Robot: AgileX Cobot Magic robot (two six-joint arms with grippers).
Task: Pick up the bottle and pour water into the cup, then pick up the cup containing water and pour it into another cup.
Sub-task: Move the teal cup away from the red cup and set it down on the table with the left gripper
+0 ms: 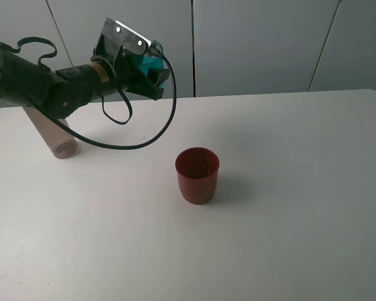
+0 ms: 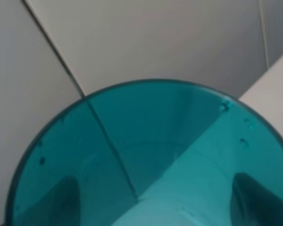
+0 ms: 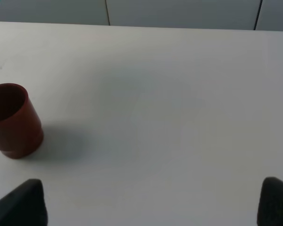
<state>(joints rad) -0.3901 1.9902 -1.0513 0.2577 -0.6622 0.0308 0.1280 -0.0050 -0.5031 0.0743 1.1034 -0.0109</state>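
The table (image 1: 288, 238) is occupied by 1 red cup (image 1: 197, 175) at centre (upright) and 1 bottle (image 1: 55, 138) standing far left.

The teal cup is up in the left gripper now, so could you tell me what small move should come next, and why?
Probably lower the teal cup to the table, left of and behind the red cup, and let go. The left gripper holds it raised near the table's back edge, well off to one side of the red cup, which stands upright and open-mouthed.
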